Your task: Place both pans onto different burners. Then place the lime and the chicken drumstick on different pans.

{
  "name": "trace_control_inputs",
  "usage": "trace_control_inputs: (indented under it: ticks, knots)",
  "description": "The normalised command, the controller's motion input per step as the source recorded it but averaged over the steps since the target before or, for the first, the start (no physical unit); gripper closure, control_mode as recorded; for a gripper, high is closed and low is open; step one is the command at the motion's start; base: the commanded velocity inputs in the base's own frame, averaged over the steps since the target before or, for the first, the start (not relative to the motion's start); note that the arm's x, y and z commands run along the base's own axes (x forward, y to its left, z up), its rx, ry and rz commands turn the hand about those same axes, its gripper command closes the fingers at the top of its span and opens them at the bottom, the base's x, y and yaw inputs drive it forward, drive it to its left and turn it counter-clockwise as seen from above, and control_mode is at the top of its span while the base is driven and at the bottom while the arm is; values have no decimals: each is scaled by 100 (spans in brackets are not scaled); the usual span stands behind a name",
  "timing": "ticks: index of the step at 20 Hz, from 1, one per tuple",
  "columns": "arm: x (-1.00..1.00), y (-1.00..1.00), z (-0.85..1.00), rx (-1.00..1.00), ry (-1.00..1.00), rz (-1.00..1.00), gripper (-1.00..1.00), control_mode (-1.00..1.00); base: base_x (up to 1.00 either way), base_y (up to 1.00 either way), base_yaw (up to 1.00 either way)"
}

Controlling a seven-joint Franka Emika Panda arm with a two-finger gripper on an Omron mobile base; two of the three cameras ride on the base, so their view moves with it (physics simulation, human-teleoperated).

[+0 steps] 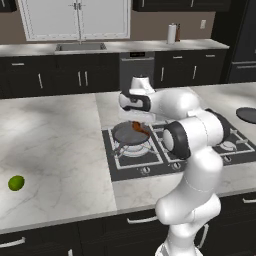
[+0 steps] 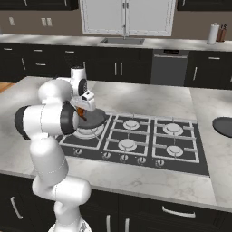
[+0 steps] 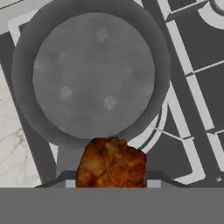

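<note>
Above the mid-grey pan (image 3: 94,74) on the cooktop (image 2: 136,136), the gripper (image 3: 111,177) pinches the knobbly orange-brown chicken drumstick (image 3: 111,162) — its texture plain from the hand view. Left base view alone shows the lime (image 1: 16,183) — round, on marble counter (image 1: 55,145).

Grey pan (image 3: 92,74) fills centre to 11 o'clock, round, nothing in it, sitting on black cooktop (image 3: 205,94) with pale grates. Drumstick (image 3: 111,162) at 6 o'clock, orange-brown, lumpy, held between dark fingertips (image 3: 65,178), overlapping pan's near rim. Marble counter (image 3: 13,148) at 8 o'clock.
</note>
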Motion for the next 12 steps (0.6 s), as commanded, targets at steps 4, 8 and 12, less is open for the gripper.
trace_control_inputs:
  ticks: [4, 8, 12]
  knots:
    - [36, 0, -25, 0, 0, 0, 100, -100, 0, 0, 0]
    - [32, 0, -23, 0, 0, 0, 100, -100, 0, 0, 0]
    - [27, 0, -23, 0, 0, 0, 100, -100, 0, 0, 0]
